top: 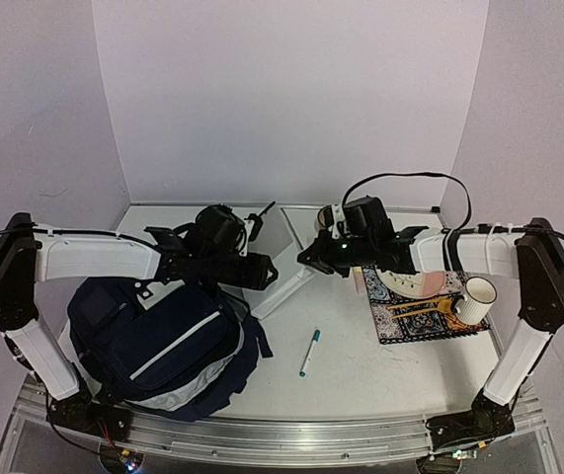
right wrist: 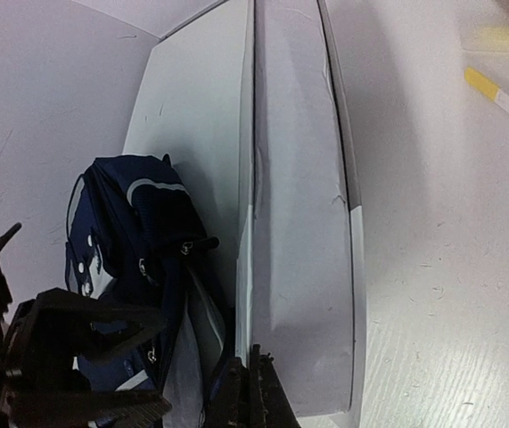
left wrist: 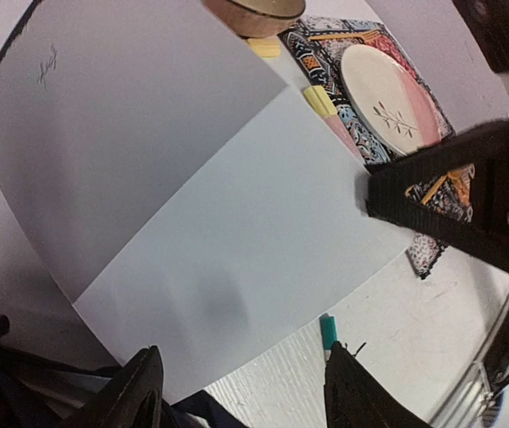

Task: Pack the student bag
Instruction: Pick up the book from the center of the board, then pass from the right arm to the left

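The student bag [top: 163, 346], dark navy with pale stripes, lies at the near left of the table; in the right wrist view the bag [right wrist: 129, 232] sits left of a white folder. The white folder [top: 286, 259] lies open between the two arms, its near corner over the bag's edge. My left gripper [top: 265, 272] hovers open over the folder [left wrist: 192, 205], nothing between its fingers [left wrist: 138, 392]. My right gripper [top: 308, 261] is shut on the folder's right edge [right wrist: 299, 267], its fingertips [right wrist: 252, 392] pressed together; from the left wrist it shows as a black wedge [left wrist: 450, 201].
A teal-capped pen [top: 308, 353] lies on the table in front of the folder. On the right a patterned placemat [top: 420, 316] carries a pink-and-white plate [top: 415, 284] and a white mug [top: 476, 298]. A brown bowl [left wrist: 254, 11] stands behind the folder.
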Robot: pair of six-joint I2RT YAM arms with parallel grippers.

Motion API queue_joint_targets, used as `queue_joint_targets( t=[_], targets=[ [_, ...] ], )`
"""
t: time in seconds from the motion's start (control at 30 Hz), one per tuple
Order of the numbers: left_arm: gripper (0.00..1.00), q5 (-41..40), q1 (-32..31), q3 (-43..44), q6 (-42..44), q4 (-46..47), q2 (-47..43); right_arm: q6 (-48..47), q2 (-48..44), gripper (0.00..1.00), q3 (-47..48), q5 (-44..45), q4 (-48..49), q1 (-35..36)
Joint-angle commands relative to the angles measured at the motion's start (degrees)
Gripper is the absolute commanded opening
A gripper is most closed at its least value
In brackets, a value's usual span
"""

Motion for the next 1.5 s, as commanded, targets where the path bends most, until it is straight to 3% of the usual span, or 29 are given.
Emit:
queue_joint_targets(
  t=[0.0,0.3,0.7,0.93,1.2,1.47],
  targets=[
    [0.66,-12.82,-3.79,0.16,15.49,3.12,-2.72,2.59,-3.92,0.00,4.51,-0.18,-3.23,-0.39],
    [0.79,-20.57,-9.84,-11.37,27.21,20.39,-6.66,7.70,-4.79,0.00,7.89,-0.23,-7.72,-0.75],
    [0.91,-34.63,-12.88,-14.65,37.31,30.70,0.44,12.46,-5.76,0.00,9.46,-2.35,-9.01,-0.77],
    [0.92,-37.16,-14.68,-14.44,43.20,34.29,4.74,14.44,-6.39,0.00,10.50,-2.75,-9.13,-0.77],
    [0.88,-47.56,-14.69,-11.81,45.34,35.78,9.50,15.46,-7.16,0.00,9.70,-2.63,-9.11,-0.79],
    [0.68,-50.52,-14.68,-10.84,43.36,35.81,8.85,16.21,-7.95,0.00,7.64,-1.47,-8.81,-0.79]
  ],
)
